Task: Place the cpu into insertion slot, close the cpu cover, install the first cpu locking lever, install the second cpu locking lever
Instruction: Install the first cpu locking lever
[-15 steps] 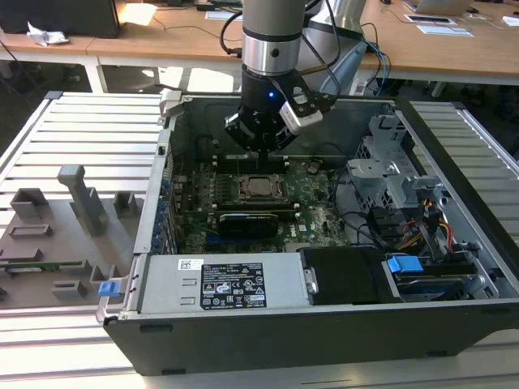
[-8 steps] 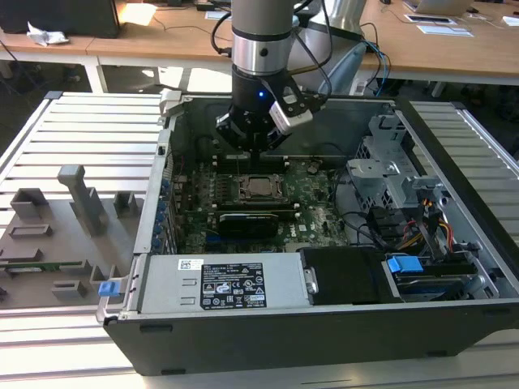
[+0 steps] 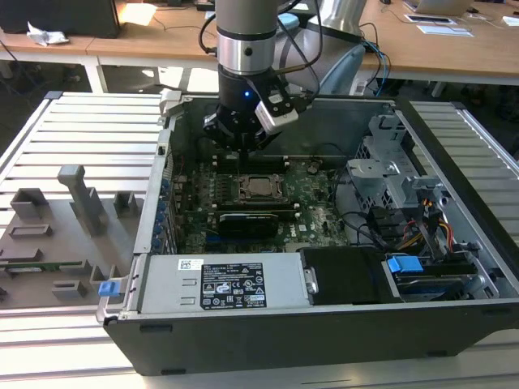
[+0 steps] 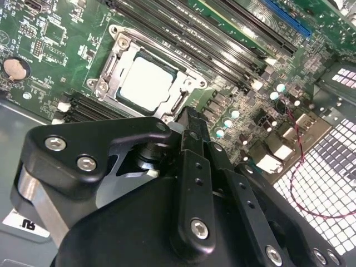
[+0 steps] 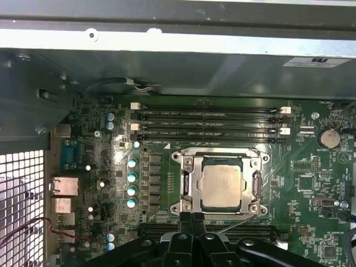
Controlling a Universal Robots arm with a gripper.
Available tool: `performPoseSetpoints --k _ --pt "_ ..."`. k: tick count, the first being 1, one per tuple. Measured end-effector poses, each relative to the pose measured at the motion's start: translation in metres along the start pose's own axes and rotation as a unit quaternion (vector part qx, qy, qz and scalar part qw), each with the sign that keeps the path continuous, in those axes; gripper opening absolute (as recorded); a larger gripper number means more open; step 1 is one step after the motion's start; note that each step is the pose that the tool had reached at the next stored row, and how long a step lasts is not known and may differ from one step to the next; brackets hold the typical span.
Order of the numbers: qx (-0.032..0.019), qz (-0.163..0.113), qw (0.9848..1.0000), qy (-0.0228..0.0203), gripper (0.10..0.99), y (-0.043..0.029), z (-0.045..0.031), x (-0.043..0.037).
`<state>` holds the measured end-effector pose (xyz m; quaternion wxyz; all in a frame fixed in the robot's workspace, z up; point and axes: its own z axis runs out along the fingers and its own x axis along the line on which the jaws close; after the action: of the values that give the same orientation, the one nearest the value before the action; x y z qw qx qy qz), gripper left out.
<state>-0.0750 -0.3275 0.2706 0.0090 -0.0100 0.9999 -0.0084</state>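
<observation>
The cpu point(image 5: 221, 186) is a silver-grey square lying flat in the insertion slot on the green board, which it largely hides. The cpu cover point(image 5: 189, 188), a metal frame with a window, lies down flat around the chip. In the second wrist view the cpu point(image 4: 146, 80) and cover point(image 4: 114, 64) appear just beyond my black fingers. My gripper point(image 5: 192, 217) hovers at the socket's near edge, its fingers point(image 4: 186, 119) pressed together with nothing seen between them. A thin metal lever rod point(image 5: 233, 222) slants beside the fingertips. In the exterior view my gripper point(image 3: 243, 144) hangs just behind the socket point(image 3: 261, 186).
Long black memory slots point(image 5: 211, 119) run along the far side of the socket, and a black card point(image 3: 251, 219) lies on its other side. The case walls point(image 3: 150, 219), drive cage point(image 3: 381, 174) and power supply point(image 3: 223, 284) hem the board in. Grey fixtures point(image 3: 81, 198) stand outside the case.
</observation>
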Motion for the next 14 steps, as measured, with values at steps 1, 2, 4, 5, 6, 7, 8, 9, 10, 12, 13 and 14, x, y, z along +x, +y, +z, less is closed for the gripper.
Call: performPoseSetpoints --k 1,2,4,5,6,7,8,9,10,12,13,14 --pt "0.0000 0.000 1.0000 0.0000 0.106 0.0000 0.0000 0.0004" --pt "0.0000 0.000 1.0000 0.0000 0.106 0.0000 0.0000 0.0005" --pt "0.0000 0.000 1.0000 0.0000 0.106 0.0000 0.0000 0.0007" --pt "0.0000 0.000 1.0000 0.0000 0.106 0.0000 0.0000 0.0007" --pt "0.0001 0.000 1.0000 0.0000 0.106 0.0002 0.0000 0.0008" --pt "0.0001 0.000 1.0000 0.0000 0.106 0.0007 -0.0001 0.0011" --pt "0.0001 0.000 1.0000 0.0000 0.106 0.0014 -0.0001 0.0015" --pt "0.0000 0.000 1.0000 0.0000 0.106 0.0022 -0.0001 0.0021" --pt "0.0000 0.000 1.0000 0.0000 0.106 0.0040 0.0000 0.0035" --pt "0.0000 0.000 1.0000 0.0000 0.106 0.0087 0.0001 0.0066" --pt "0.0000 0.000 1.0000 0.0000 0.106 0.0123 0.0003 0.0081" --pt "0.0000 0.000 1.0000 0.0000 0.106 0.0156 0.0004 0.0097"
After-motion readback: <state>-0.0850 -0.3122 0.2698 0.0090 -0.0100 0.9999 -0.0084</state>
